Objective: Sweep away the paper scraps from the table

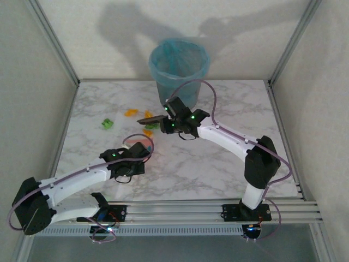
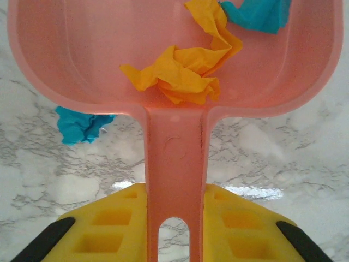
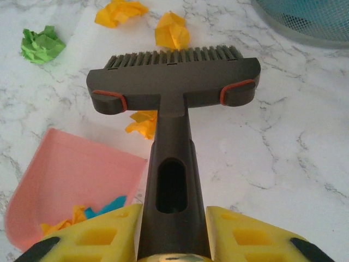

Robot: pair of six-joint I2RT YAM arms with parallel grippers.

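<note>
My left gripper [image 2: 174, 234] is shut on the handle of the pink dustpan [image 2: 82, 54], with the handle raised off the table [image 1: 207, 164]. An orange scrap [image 2: 180, 73] and a blue scrap [image 2: 256, 13] lie in the pan, and another blue scrap [image 2: 79, 124] lies on the table beside its left rim. My right gripper [image 3: 172, 234] is shut on the handle of the dark brush [image 3: 174, 93]. The brush head hovers past the pan's mouth, above an orange scrap [image 3: 143, 124]. Beyond the bristles lie two orange scraps [image 3: 120, 12] [image 3: 172, 30] and a green scrap [image 3: 41, 45].
A round bin with a blue liner [image 1: 179, 68] stands at the back of the table, just behind the brush. Aluminium rails frame the table, and white walls close in on both sides. The arm bases sit at the near edge.
</note>
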